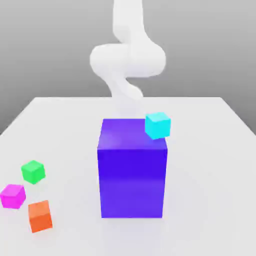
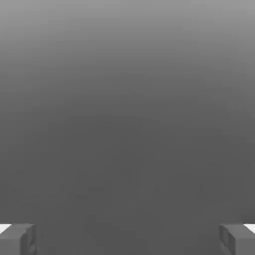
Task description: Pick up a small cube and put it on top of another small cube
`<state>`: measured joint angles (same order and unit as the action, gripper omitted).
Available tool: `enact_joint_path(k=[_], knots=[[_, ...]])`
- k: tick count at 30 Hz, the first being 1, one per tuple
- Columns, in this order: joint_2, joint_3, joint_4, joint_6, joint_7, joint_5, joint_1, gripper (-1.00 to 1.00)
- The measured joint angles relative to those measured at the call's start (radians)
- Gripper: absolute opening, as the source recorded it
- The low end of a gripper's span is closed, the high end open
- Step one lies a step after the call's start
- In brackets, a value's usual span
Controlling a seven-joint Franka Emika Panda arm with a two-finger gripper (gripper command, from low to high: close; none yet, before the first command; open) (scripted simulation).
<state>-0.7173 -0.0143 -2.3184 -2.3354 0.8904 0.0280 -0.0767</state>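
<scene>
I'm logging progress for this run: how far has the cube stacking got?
Nothing looks done: the magenta cube sits on the table beside the green cube and orange cube, none stacked on another. In hand: nothing; the gripper is open and empty in the hand view. Left: reach the magenta cube, grasp it, lift it and set it on another small cube.

Big purple block (image 1: 131, 175) mid tabletop (image 1: 210, 165), w/ cyan cube (image 1: 158, 125) tilted at its top corner, exterior view's right. Green cube (image 1: 33, 171) & orange cube (image 1: 40, 216) near front, exterior view's left, apart.
</scene>
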Motion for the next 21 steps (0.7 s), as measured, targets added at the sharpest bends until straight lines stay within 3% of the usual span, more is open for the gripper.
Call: enact_joint_path(k=[14,21], knots=[[0.467,0.02,-0.102,-0.195,0.498,0.143,-0.354,0.0],[0.692,0.095,-0.155,-0.299,0.679,0.124,-0.486,0.0]])
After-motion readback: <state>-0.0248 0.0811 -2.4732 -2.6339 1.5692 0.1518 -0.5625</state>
